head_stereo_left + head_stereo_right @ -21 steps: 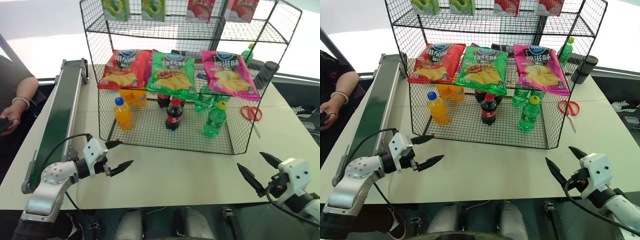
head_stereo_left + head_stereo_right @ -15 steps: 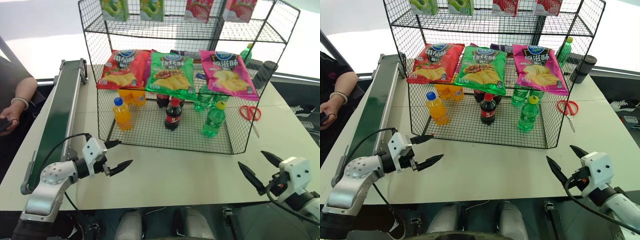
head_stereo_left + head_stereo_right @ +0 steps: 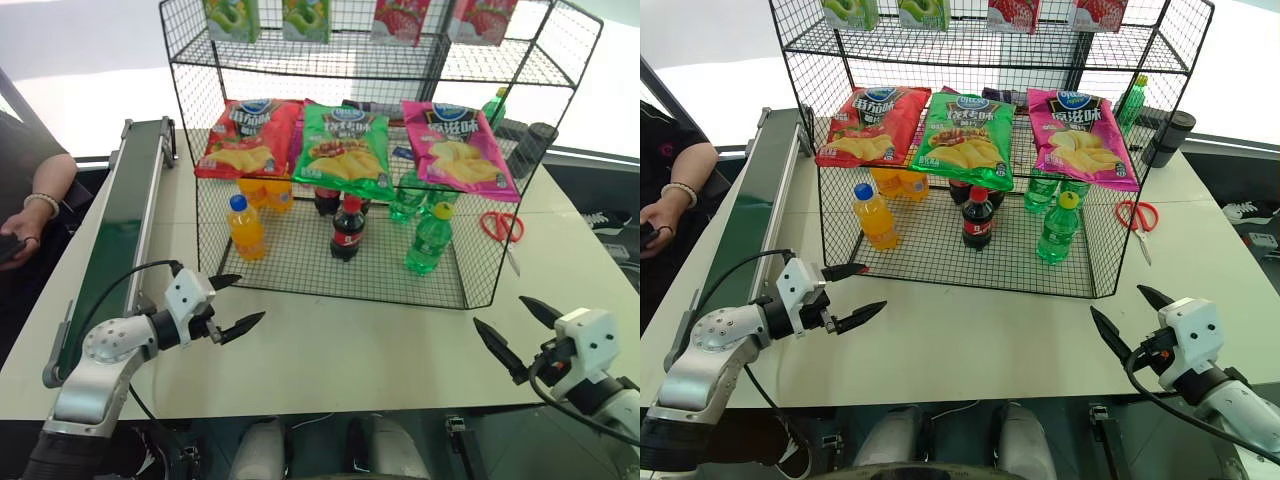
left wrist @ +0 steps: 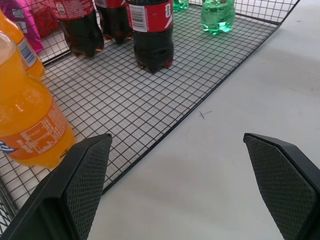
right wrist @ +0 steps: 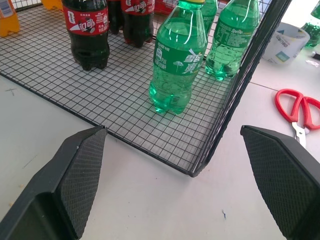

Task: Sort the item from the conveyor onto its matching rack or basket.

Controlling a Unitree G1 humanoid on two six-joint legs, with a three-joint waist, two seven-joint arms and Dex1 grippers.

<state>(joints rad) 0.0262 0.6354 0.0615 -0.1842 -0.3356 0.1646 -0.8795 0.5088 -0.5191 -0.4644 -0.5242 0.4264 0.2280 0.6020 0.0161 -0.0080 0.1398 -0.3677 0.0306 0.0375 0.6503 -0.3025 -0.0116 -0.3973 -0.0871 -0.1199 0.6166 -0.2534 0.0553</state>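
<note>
A clear-green soda bottle (image 3: 430, 240) with a yellow cap stands upright at the right front of the black wire rack's (image 3: 330, 290) bottom tier, with two more green bottles (image 5: 232, 37) behind it. The dark green conveyor (image 3: 115, 240) runs along the table's left side. My left gripper (image 3: 250, 298) hovers open over the table just in front of the rack's left corner, holding nothing. Near the table's front right edge my right gripper (image 3: 498, 311) is open too, a short way in front of the rack's right corner.
Orange drink bottles (image 3: 246, 228) and cola bottles (image 3: 346, 230) share the bottom tier, with chip bags (image 3: 342, 148) on the tier above. Red scissors (image 3: 502, 226) and a dark cup (image 3: 533, 148) lie right of the rack. A person's arm (image 3: 30, 215) rests left of the conveyor.
</note>
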